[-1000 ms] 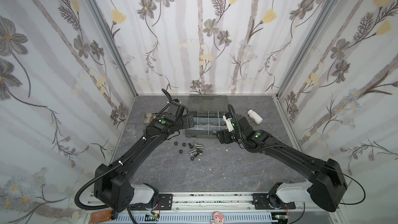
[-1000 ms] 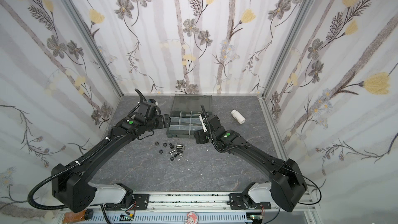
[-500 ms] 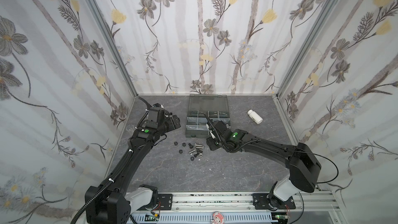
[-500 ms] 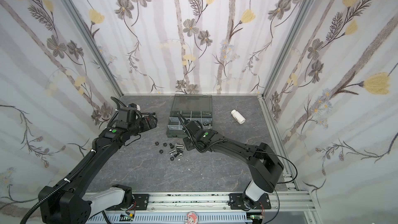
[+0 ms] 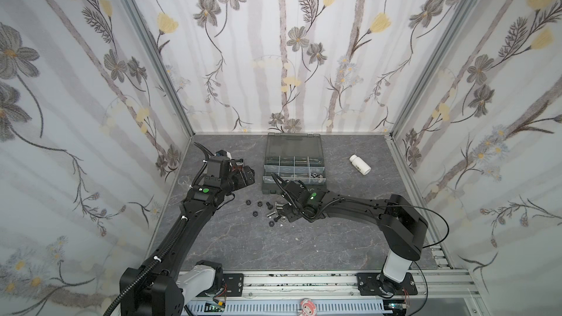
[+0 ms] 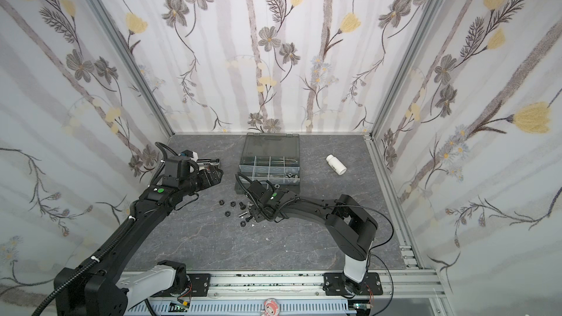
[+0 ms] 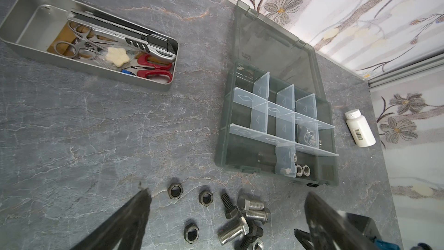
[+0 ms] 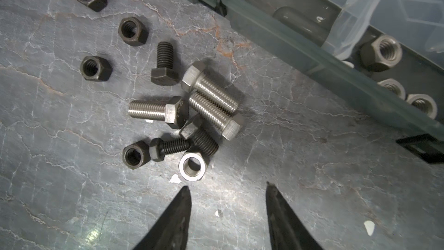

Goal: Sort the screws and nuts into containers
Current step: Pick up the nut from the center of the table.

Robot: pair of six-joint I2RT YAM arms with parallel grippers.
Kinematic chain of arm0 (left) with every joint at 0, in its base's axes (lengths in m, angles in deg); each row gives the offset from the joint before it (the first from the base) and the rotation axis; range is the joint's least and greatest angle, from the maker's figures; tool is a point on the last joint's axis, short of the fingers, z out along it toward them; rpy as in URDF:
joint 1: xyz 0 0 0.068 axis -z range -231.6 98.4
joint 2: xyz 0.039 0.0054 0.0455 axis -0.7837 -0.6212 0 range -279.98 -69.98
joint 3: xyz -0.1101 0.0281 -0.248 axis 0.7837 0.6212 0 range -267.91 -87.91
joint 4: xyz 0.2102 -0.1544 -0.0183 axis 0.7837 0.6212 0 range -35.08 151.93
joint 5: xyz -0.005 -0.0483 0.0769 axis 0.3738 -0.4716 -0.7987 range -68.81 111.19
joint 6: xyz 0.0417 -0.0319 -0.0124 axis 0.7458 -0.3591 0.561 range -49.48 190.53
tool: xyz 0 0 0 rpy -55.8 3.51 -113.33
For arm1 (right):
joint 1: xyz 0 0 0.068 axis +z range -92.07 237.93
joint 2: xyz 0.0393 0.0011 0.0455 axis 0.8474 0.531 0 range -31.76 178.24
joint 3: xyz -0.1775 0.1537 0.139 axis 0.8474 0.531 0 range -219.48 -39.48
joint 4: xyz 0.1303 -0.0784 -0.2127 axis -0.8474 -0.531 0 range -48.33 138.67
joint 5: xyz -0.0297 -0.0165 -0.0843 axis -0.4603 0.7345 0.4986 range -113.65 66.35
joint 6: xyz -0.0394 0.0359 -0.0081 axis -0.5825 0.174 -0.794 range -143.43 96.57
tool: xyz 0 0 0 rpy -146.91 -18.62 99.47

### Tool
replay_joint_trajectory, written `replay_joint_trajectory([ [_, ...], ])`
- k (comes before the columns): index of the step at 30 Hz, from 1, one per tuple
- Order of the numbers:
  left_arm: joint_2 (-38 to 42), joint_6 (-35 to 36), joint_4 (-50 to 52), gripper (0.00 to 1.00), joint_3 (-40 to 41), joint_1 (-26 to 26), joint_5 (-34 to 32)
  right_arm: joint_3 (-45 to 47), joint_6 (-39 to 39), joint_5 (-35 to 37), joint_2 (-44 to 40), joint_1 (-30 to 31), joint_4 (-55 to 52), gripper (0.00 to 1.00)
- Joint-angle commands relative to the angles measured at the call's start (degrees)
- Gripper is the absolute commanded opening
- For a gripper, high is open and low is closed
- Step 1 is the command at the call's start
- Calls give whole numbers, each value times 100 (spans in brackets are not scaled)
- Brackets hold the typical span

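the screws point(image 8: 209, 92) are lying in a loose heap on the desk point(image 8: 324, 176), silver hex-heads tangled with a few black ones. the nuts point(image 8: 133, 31) are sitting scattered around them, four black and one silver, all just in front of the containers point(image 7: 222, 121). a few silver nuts are already resting in a front compartment, and something shiny is showing in the compartment behind it (too small to name). the rest are looking empty as far as the left wrist view shows, so the sorting is looking barely started, with most of the hardware waiting outside. the right pincer point(image 8: 227, 186) is hovering low just beside the silver nut point(image 8: 193, 165), jaws partly apart and holding nothing. the left pincer point(image 7: 227, 191) is hanging off to the side of the heap, spread wide and empty
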State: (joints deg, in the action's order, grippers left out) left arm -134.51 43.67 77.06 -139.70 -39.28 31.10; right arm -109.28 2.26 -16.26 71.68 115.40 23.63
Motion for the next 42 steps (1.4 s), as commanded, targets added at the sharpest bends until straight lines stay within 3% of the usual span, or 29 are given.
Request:
replay_joint_trajectory([
  [1, 33, -39, -191, 100, 27, -3, 89, -107, 63, -60, 164, 60, -60, 52],
  [9, 12, -35, -216, 100, 55, -10, 107, -226, -247, -419, 480, 141, -97, 46],
  [22, -77, -31, -235, 100, 77, -10, 134, -605, -563, -494, 932, 177, -298, 51],
  [31, -129, -22, -244, 100, 76, -10, 151, -798, -706, -511, 1159, 168, -414, 48],
  [42, -124, -22, -235, 100, 81, -10, 136, -813, -741, -504, 1222, 165, -431, 37],
])
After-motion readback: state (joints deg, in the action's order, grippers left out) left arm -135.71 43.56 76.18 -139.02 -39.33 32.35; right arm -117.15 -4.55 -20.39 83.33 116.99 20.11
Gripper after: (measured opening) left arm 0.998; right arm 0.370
